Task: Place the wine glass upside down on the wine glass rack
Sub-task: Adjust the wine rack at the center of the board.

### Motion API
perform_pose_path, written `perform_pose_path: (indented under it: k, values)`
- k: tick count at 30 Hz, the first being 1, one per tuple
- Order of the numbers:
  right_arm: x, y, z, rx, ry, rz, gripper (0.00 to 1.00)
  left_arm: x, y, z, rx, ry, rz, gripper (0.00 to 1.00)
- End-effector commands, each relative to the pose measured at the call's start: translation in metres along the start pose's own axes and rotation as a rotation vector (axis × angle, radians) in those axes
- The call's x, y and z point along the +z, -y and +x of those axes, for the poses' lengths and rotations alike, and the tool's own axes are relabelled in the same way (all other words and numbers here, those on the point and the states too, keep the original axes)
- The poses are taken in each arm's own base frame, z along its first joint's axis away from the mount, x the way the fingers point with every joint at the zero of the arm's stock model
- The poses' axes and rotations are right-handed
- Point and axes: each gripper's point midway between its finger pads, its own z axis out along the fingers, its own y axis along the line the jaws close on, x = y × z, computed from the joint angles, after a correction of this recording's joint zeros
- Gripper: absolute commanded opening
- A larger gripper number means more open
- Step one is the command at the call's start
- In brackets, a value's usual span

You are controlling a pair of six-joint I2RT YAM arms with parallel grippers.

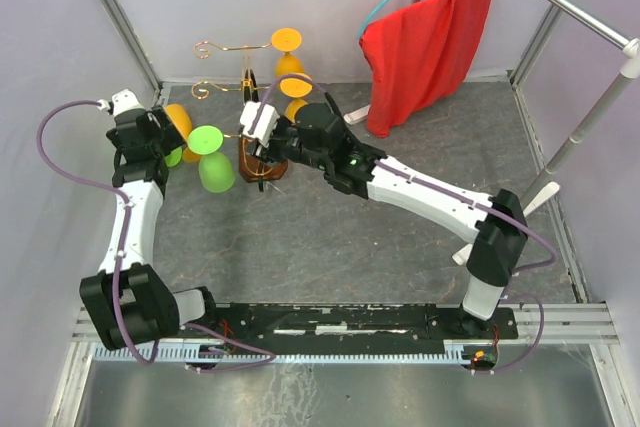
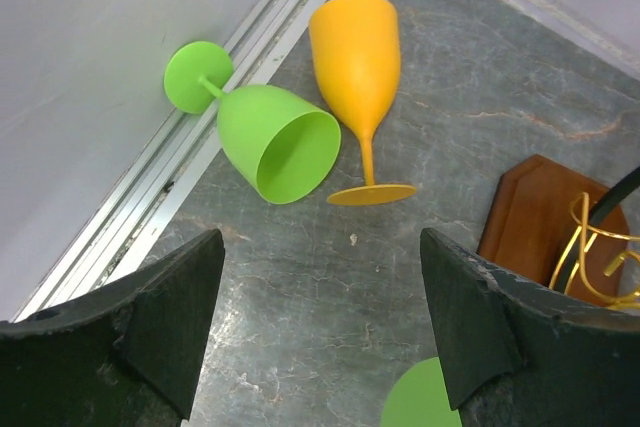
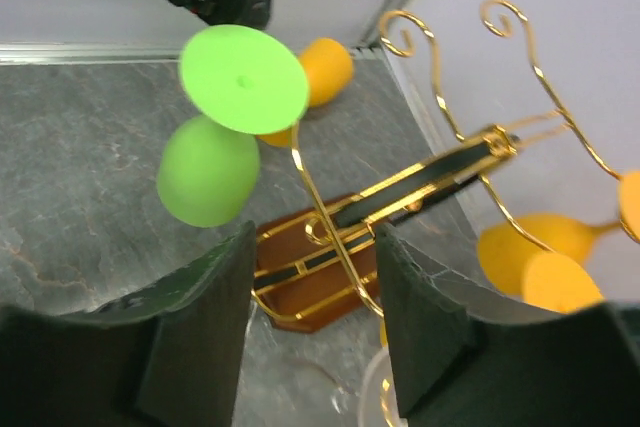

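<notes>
Right arm [image 1: 420, 187] stretched to the wine glass rack [image 1: 248, 165], right fingers [image 3: 190, 337] parted; left arm [image 1: 135, 217] bent, left fingers [image 2: 160, 327] wide apart

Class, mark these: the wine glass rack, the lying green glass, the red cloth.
wine glass rack [image 2: 530, 217]: left wrist view, wooden base.
lying green glass [image 2: 250, 119]: left wrist view, bowl's outside.
red cloth [image 1: 430, 47]: top external view, its middle.

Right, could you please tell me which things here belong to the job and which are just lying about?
Job: wine glass rack; hanging green glass; lying green glass; lying orange glass.
Just lying about: red cloth; metal rail.
</notes>
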Motion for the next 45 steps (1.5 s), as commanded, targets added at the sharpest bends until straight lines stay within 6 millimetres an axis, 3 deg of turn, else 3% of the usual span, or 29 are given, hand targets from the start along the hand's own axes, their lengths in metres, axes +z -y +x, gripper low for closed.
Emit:
perform_pose_path:
  k: [1, 4, 9, 14, 25, 31, 37, 45]
  values:
    - [-0.041, 0.059, -0.034, 0.11, -0.046, 0.241, 0.62, 0.008, -0.007, -0.023, -0.055, 0.027, -0.062, 0.86]
    - [-0.046, 0.083, -0.029, 0.191, -0.151, 0.315, 0.7, 0.017, -0.01, -0.028, -0.056, 0.023, -0.077, 0.86]
    - [-0.051, 0.126, -0.032, 0.314, -0.178, 0.417, 0.97, 0.033, -0.019, -0.031, -0.051, -0.008, -0.104, 0.87]
    - [-0.036, 0.152, -0.012, 0.443, -0.194, 0.44, 1.0, 0.047, -0.028, -0.027, -0.062, -0.043, -0.133, 0.88]
    - [0.023, 0.135, 0.017, 0.586, -0.134, 0.324, 1.0, 0.052, -0.034, -0.025, -0.064, -0.035, -0.146, 0.88]
    - [0.038, 0.128, 0.014, 0.635, -0.081, 0.278, 0.99, 0.054, -0.036, -0.02, -0.057, -0.04, -0.146, 0.88]
    - [0.04, 0.121, 0.009, 0.685, -0.057, 0.244, 0.99, 0.058, -0.034, -0.014, -0.065, -0.05, -0.135, 0.88]
    - [0.057, 0.105, 0.029, 0.741, -0.09, 0.198, 0.98, 0.061, -0.033, -0.012, -0.07, -0.05, -0.134, 0.88]
